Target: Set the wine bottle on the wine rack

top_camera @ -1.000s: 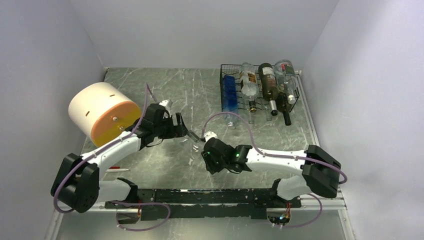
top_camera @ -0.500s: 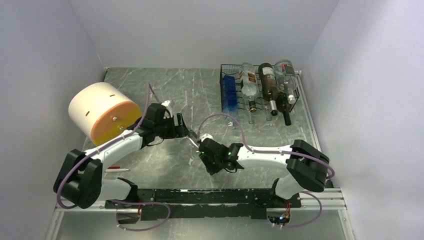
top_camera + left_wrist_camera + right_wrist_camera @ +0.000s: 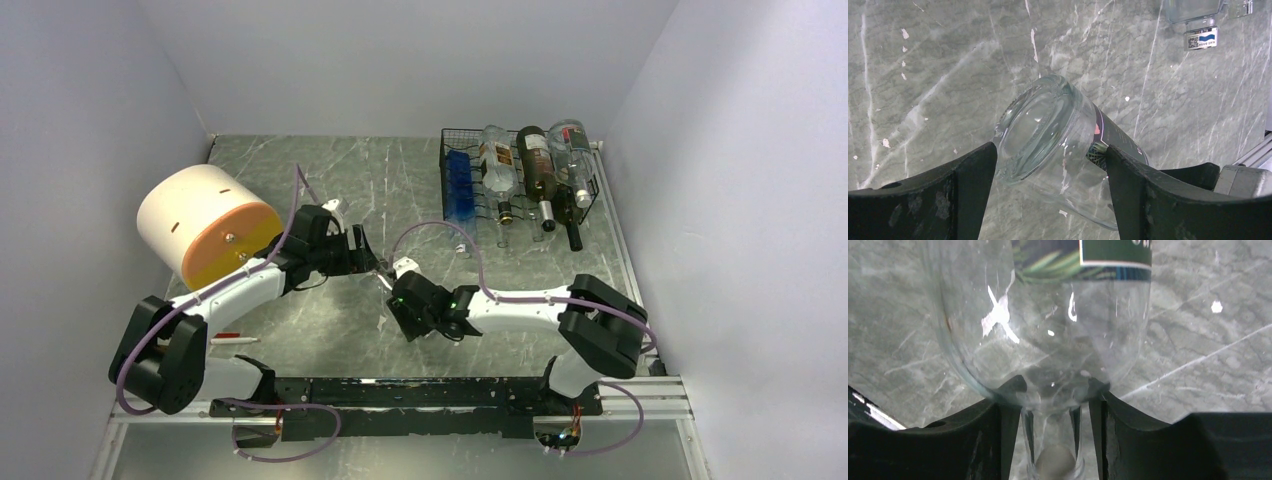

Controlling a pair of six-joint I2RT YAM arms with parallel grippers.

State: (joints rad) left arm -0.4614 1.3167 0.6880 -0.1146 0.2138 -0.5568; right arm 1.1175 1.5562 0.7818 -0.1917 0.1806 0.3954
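A clear glass wine bottle (image 3: 384,274) with a dark green label lies between my two grippers at the table's middle. My left gripper (image 3: 368,262) is shut on its base end (image 3: 1048,125); both black fingers (image 3: 973,175) touch the glass. My right gripper (image 3: 400,296) stands open around the bottle's neck (image 3: 1050,440), with a small gap on each side, and the bottle's shoulder (image 3: 1048,340) lies just beyond its fingertips. The black wire wine rack (image 3: 452,160) stands at the back right, well away from both grippers. Whether the bottle rests on the table, I cannot tell.
On the rack lie a clear bottle (image 3: 497,165), a dark one (image 3: 540,172), another clear one (image 3: 570,148) and a blue item (image 3: 460,188). A big cream and orange cylinder (image 3: 205,225) sits at the left. A thin red item (image 3: 228,337) lies by the left arm's base.
My left jaws have closed onto the bottle's base. My right arm has slid left towards the left gripper, and its jaws have opened off the neck.
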